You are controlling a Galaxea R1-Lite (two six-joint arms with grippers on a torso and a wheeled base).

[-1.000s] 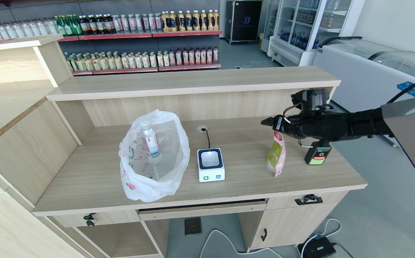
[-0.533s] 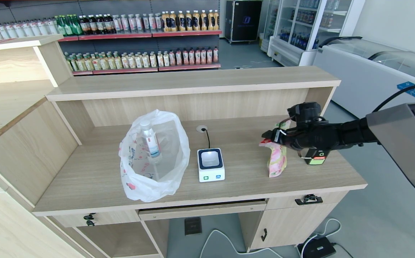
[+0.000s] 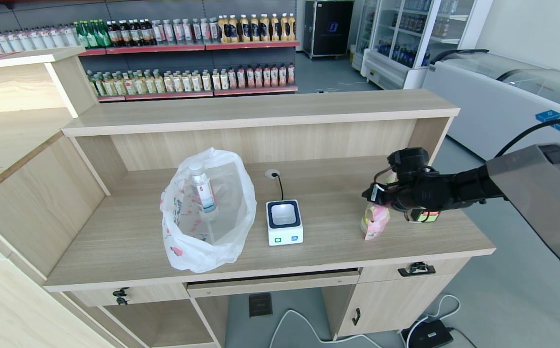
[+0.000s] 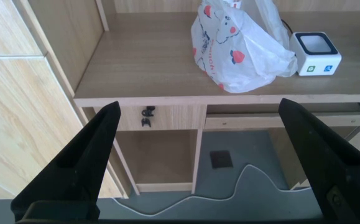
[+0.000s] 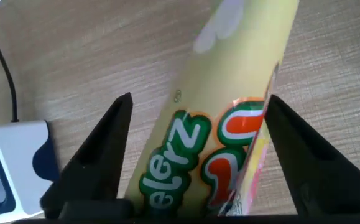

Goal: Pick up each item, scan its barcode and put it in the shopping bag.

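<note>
Two fingers of the right pincer [image 5: 198, 99] are spread wide astride the middle of the snack pouch [image 5: 229, 74], which lies on the counter [image 3: 333, 246] at 3 o'clock from the barcode scanner [image 3: 284, 221]. That looks like the set-up for a lift. I can't tell whether they press the foil yet. At 9 o'clock from the scanner the shopping bag [image 3: 178, 227] gapes upward, a bottle [image 3: 202, 191] already inside. The left pincer [image 4: 198, 104] hangs wide open and empty off the counter's front. The arm hides most of a small green-and-black item [image 3: 422, 216] at 3 o'clock from the pouch. I can't see a barcode on the pouch.
</note>
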